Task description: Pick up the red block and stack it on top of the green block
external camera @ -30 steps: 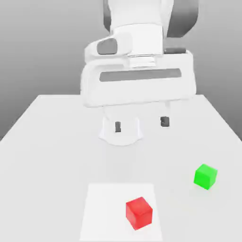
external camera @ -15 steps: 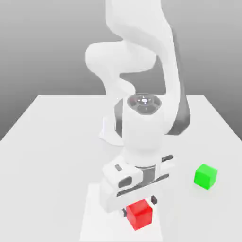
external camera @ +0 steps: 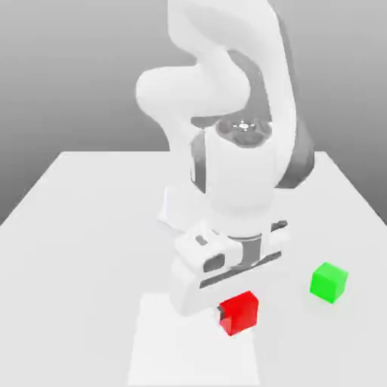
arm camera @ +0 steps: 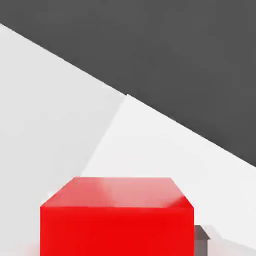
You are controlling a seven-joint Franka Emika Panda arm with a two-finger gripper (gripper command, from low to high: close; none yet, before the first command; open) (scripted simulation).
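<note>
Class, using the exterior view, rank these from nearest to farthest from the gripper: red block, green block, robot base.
1. red block, right at the gripper
2. green block, toward the exterior view's right
3. robot base, behind, farther up the table

We see a white tabletop [external camera: 83, 227] filling the lower frame, a plain grey backdrop [external camera: 68, 68] across the top.

The red block [external camera: 240, 313] is a glossy cube with its upper part tucked under the white hand, over the paler rectangular patch on the tabletop; in the hand view [arm camera: 117, 217] it sits close, showing its top face and one flat side. The green block [external camera: 329, 282], a smaller-looking cube, rests on the table toward the exterior view's right, well apart from the red one.
</note>
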